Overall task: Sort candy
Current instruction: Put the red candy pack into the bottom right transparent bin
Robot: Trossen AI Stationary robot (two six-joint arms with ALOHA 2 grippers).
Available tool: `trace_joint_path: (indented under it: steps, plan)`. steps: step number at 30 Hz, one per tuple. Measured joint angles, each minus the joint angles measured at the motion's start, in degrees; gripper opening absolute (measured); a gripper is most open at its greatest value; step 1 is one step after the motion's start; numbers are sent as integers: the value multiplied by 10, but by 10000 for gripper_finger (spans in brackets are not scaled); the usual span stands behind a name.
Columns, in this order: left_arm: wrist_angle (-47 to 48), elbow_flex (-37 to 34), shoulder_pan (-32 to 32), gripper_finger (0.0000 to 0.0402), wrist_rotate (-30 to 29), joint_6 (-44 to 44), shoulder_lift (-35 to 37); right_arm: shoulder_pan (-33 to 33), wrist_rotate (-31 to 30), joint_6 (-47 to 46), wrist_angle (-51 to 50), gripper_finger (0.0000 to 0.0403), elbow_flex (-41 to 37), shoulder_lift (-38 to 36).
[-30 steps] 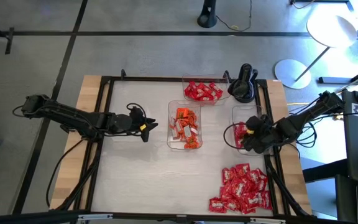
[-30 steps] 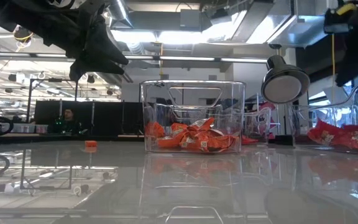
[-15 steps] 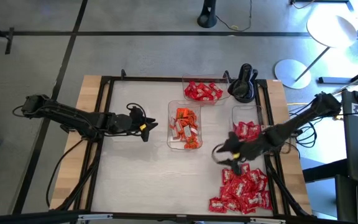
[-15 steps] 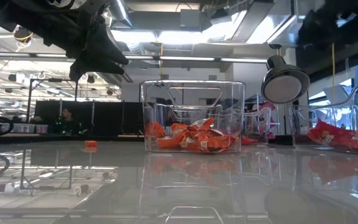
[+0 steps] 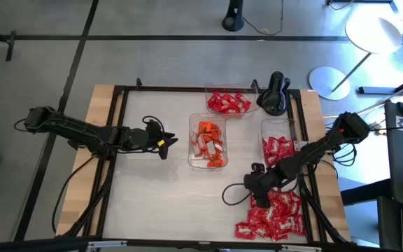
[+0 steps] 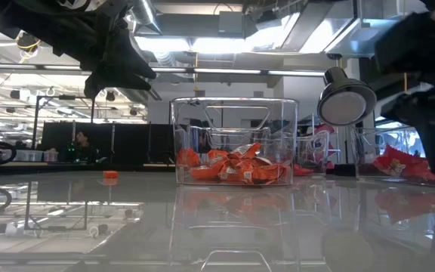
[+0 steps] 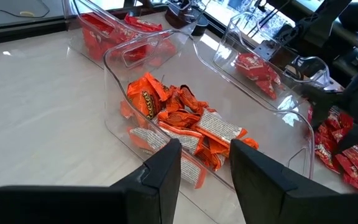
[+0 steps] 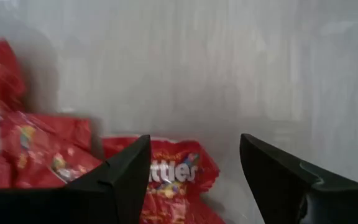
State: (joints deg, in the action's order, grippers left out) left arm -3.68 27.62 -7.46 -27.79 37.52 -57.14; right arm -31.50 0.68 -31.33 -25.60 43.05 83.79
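The right gripper [image 5: 252, 198] hangs with its fingers wide apart and empty, just above the far-left edge of the loose candy [image 5: 275, 213] heap at the near right of the table, so I judge that it comes for one red packet to carry to a tray. The left gripper [image 5: 165, 145] waits half open, holding nothing, just left of the middle tray [image 5: 192, 143], which holds the orange packets. The other trays, at the far side and at the right, hold red ones.
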Motion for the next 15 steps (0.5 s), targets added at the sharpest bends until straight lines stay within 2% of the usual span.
trace_joint_path:
  steps: [11,15]
  plan:
    - [0,0,0,127,0,-2,0,-35,-32,0,-36,242,3,63]
    - [0,0,0,127,0,-2,0,-34,-29,-10,-38,209,3,69]
